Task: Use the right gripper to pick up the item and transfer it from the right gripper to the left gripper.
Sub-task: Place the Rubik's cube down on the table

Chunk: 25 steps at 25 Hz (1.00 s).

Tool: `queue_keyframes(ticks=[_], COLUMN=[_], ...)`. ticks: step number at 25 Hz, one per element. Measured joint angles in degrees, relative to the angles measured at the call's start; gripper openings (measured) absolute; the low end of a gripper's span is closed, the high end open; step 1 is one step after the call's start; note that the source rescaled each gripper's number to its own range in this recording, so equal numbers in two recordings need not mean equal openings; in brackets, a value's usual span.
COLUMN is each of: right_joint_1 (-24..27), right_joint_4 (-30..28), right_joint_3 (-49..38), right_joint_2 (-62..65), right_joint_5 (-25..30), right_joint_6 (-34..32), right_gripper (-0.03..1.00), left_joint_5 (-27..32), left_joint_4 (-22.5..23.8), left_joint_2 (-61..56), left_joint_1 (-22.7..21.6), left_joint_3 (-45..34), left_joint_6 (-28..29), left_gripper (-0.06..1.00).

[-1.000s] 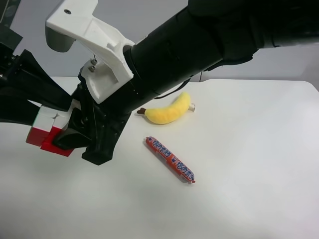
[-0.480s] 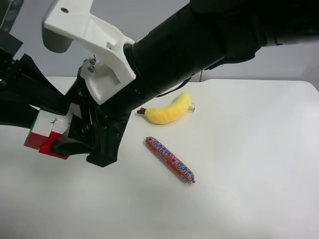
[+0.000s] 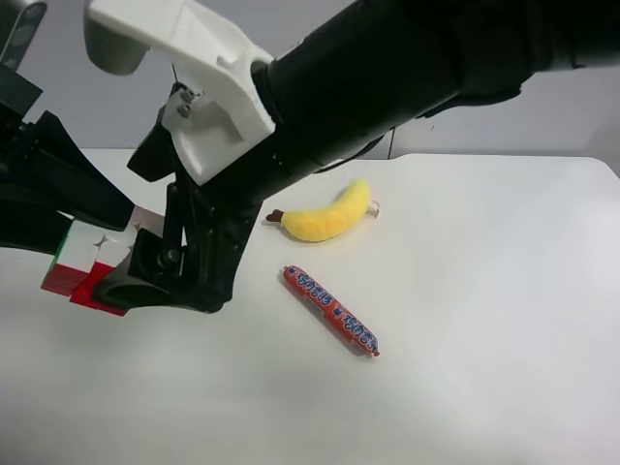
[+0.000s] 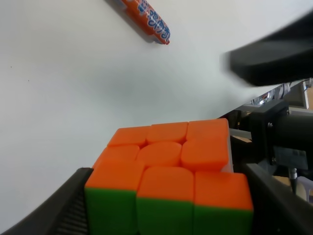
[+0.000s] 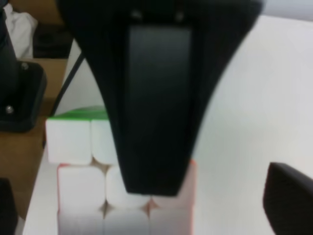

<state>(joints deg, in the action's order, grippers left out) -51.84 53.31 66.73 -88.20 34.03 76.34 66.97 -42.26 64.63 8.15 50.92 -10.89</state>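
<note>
The handover is at its closing step. The item [image 3: 85, 254] hangs above the bench [image 3: 465, 320], seated between the flat plates of the left end effector [image 4: 171, 208], which look clamped against both its sides. The right end effector [image 5: 220, 192] seems open: bare bench shows between its fingers [image 5: 156, 122], though the blurred wrist view leaves it uncertain whether the near one touches the item. Next, I judge, the right arm [image 3: 387, 77] should draw straight back without nudging the item.
</note>
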Motion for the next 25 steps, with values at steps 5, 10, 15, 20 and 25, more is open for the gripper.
queue_keyframes(ticks=[5, 10, 15, 20, 25], right_joint_1=[0.0, 0.0, 0.0, 0.0, 0.0], right_joint_4=[-12.2, -25.1, -34.0, -40.8, -43.7], right_joint_3=[0.0, 0.0, 0.0, 0.0, -3.2], right_joint_2=[6.5, 13.5, 19.1, 23.5, 29.3], right_joint_5=[4.9, 16.3, 29.1, 35.5, 35.6], right_joint_6=[-14.5, -31.5, -42.8, -49.2, -52.7], right_gripper=[1.0, 1.0, 1.0, 1.0, 1.0], left_joint_5=[0.0, 0.0, 0.0, 0.0, 0.0], left_joint_4=[0.0, 0.0, 0.0, 0.0, 0.0], left_joint_2=[0.0, 0.0, 0.0, 0.0, 0.0], left_joint_1=[0.0, 0.0, 0.0, 0.0, 0.0], left_joint_3=[0.0, 0.0, 0.0, 0.0, 0.0], left_joint_6=[-0.2, -0.3, -1.1, -1.3, -1.9], left_gripper=[0.01, 0.01, 0.01, 0.01, 0.01])
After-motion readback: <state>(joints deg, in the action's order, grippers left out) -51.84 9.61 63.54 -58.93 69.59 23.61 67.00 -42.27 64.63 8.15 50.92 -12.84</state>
